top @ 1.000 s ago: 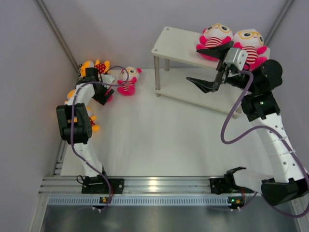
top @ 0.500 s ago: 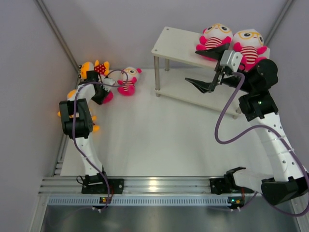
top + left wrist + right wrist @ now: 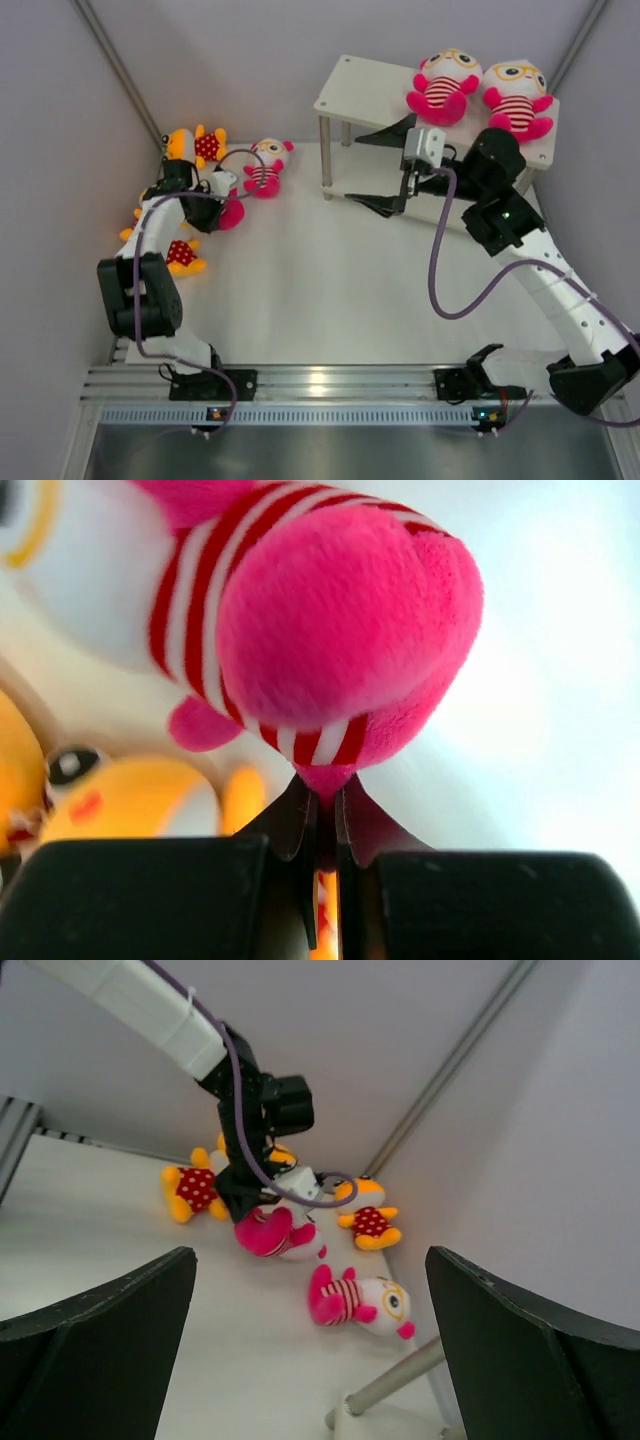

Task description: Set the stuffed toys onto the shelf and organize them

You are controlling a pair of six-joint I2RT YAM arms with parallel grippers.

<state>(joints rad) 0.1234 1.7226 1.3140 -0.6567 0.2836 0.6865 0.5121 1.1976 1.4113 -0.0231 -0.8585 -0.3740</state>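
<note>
My left gripper (image 3: 322,786) is shut on a pink tuft at the bottom of a pink stuffed toy with a red-white striped body (image 3: 330,630); the top view shows this toy (image 3: 231,213) at the table's left. A second pink toy (image 3: 265,168) lies just beyond it. Orange toys (image 3: 197,143) (image 3: 182,255) lie nearby by the left wall. Two pink toys (image 3: 443,85) (image 3: 515,98) sit at the right end of the shelf's top board (image 3: 360,95). My right gripper (image 3: 385,170) hangs wide open and empty in front of the shelf's left end.
The right wrist view looks across the table at the left arm (image 3: 260,1110), the held pink toy (image 3: 270,1232), the lying pink toy (image 3: 355,1300), two orange toys (image 3: 368,1222) (image 3: 193,1188) and a metal shelf leg (image 3: 390,1385). Walls close in on the left and behind.
The left gripper has shut on the pink toy and drawn it slightly toward the near side. The right arm has swung left, away from the toys on the shelf, and stayed open.
</note>
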